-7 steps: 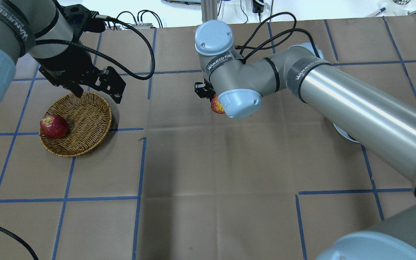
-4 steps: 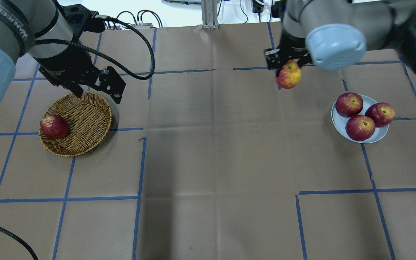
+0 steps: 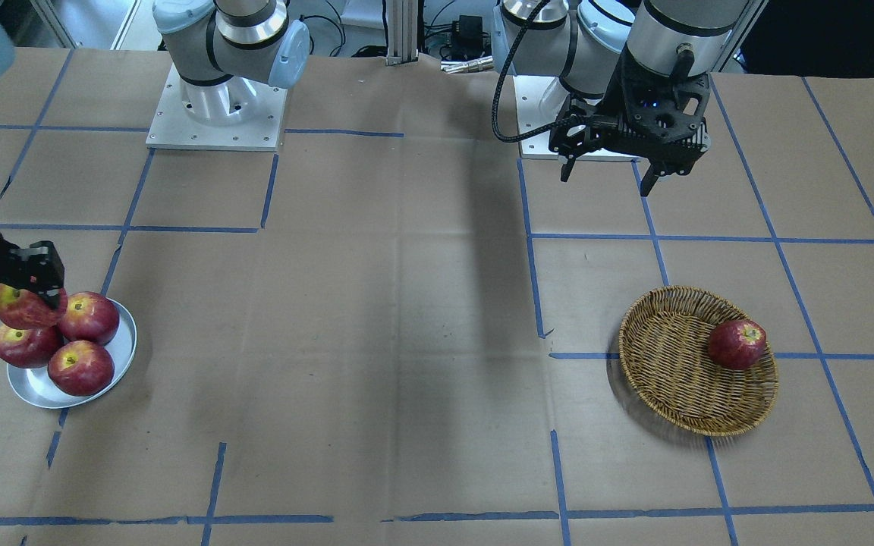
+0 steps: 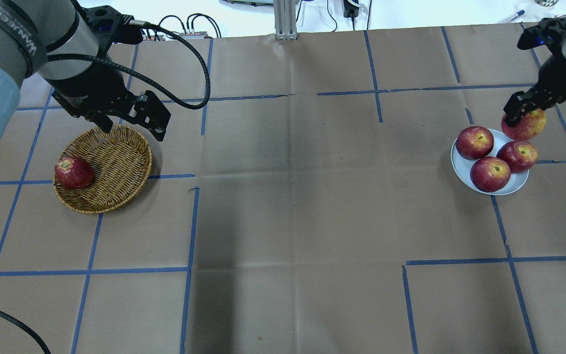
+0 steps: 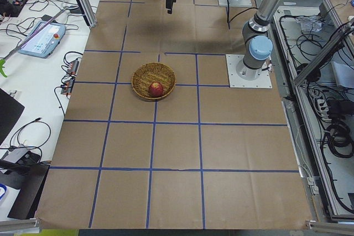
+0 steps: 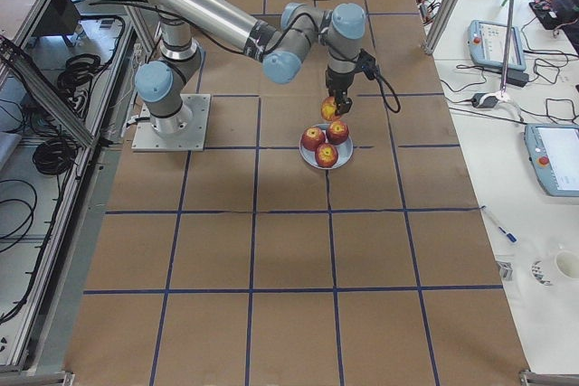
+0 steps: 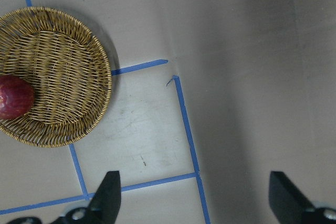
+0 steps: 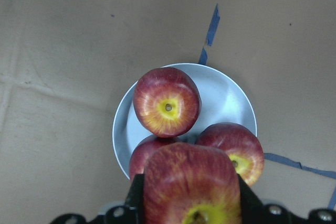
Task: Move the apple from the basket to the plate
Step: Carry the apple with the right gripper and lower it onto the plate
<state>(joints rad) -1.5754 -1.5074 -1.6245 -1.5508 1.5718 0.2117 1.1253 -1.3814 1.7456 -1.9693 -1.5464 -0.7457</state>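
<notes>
My right gripper is shut on the orange-streaked apple and holds it just above the far edge of the silver plate. In the right wrist view the apple sits between the jaws with its yellow stem hollow showing, over the plate. It also shows in the front view beside the plate. The wicker basket stands at the left. My left gripper hangs open and empty above the basket's far rim; the basket shows in its wrist view.
Three darker red apples lie on the plate and fill most of it. One dark red apple lies in the basket's left side. The brown paper table carries blue tape lines.
My right arm has swung the apple from the table's middle far to the right, to above the plate. The left arm, basket and dark apple have not moved.
</notes>
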